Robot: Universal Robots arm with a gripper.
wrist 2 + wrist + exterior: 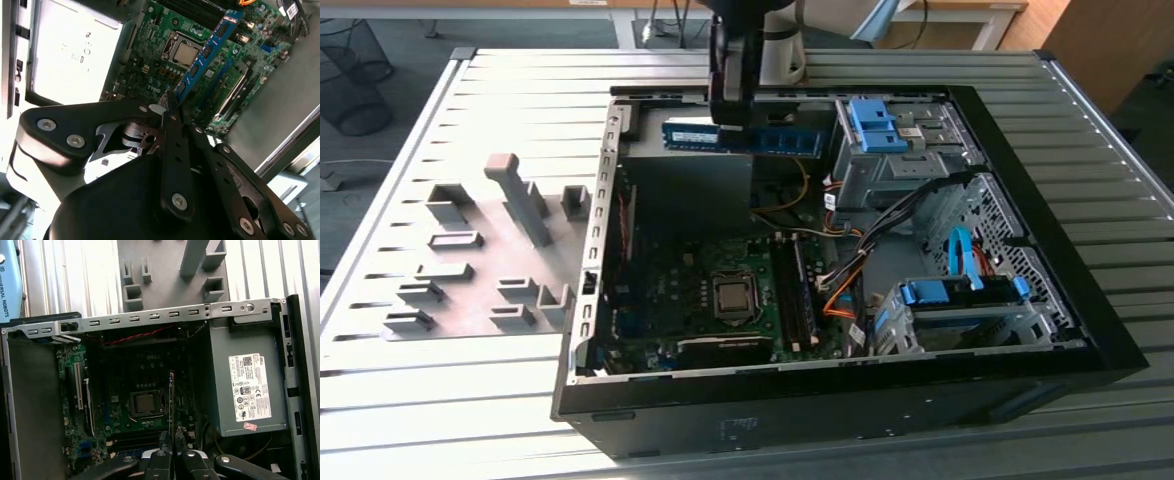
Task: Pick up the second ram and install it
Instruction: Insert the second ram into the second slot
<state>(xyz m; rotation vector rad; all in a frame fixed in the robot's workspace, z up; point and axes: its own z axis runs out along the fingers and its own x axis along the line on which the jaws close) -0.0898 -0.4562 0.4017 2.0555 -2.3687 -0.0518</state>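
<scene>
Slatted counter [400, 400] carries your open computer case [854, 405], motherboard [667, 290] exposed inside. Your claw [731, 122] is clamped on the second ram [787, 140], which hangs in the air above the board. Pickup looks done; seating it in a slot is what remains for you.

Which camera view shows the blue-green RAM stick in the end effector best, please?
The second wrist view: the second ram shows its chip-lined face up close. The exterior view shows it side-on but small; the first wrist view shows it edge-on.
</scene>
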